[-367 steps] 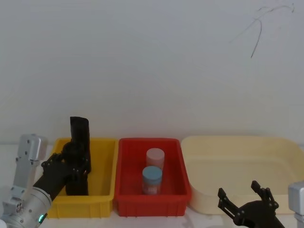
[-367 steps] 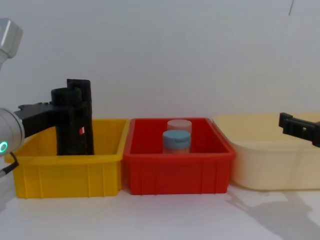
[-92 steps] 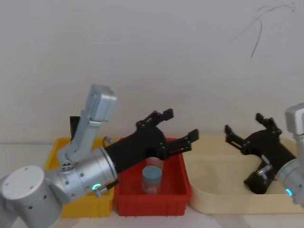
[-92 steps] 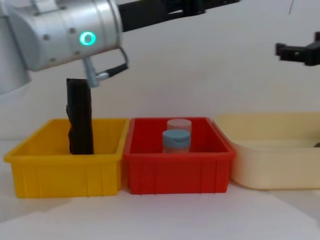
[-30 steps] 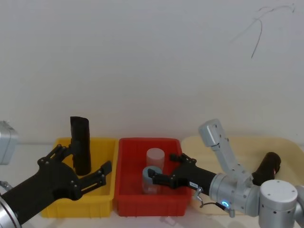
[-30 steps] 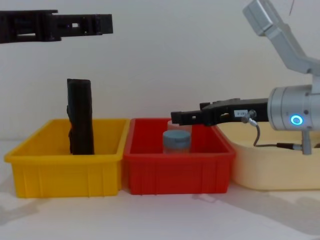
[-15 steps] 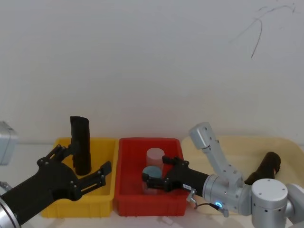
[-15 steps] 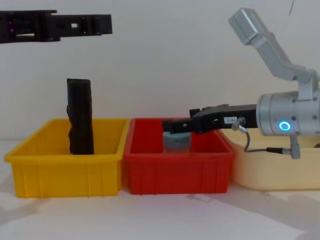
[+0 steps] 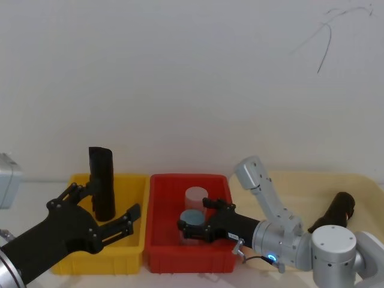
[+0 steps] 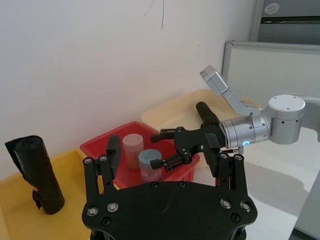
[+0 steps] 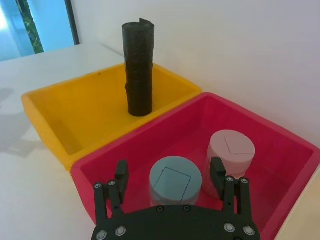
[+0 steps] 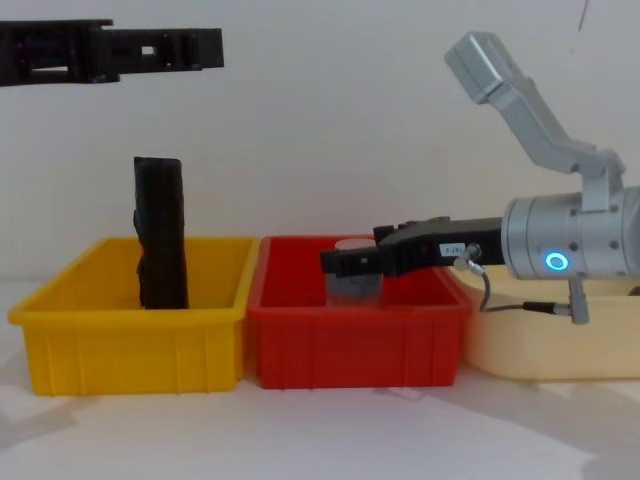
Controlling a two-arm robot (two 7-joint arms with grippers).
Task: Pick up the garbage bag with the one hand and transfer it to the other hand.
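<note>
So the setup sits on a plain white table (image 12: 330, 435) pushed up against a bare white wall (image 9: 180, 78), which has a thin dark squiggly crack (image 9: 327, 39) up high on the right. Three tubs are lined up side by side along the wall: a yellow bin (image 9: 135, 243) on the left, a red bin (image 9: 159, 240) in the middle and a bigger cream tub (image 9: 288, 180) on the right. The garbage bag (image 9: 337, 209) is lying tilted in the cream tub, leaning toward its right side, well apart from both arms' tools. A slimmer black roll (image 9: 102, 180) stands upright in the yellow bin near its back wall. The left tool (image 9: 103, 207) hangs up in the air in front of the yellow bin with its fingers spread wide and nothing in them. The right tool (image 11: 170, 175), on the arm with the blue-lit ring (image 12: 556, 262), is reached across into the red bin, fingers apart and sitting on either side of a blue-capped jar (image 11: 176, 182); there's a visible gap on each side, so it isn't gripping it. A pink-capped jar (image 11: 231, 150) stands just behind the blue one. The left wrist view also catches a grey-framed partition panel (image 10: 280, 55) off beyond the end of the table, and the right wrist view shows a bluish window (image 11: 47, 22) past the yellow bin.
</note>
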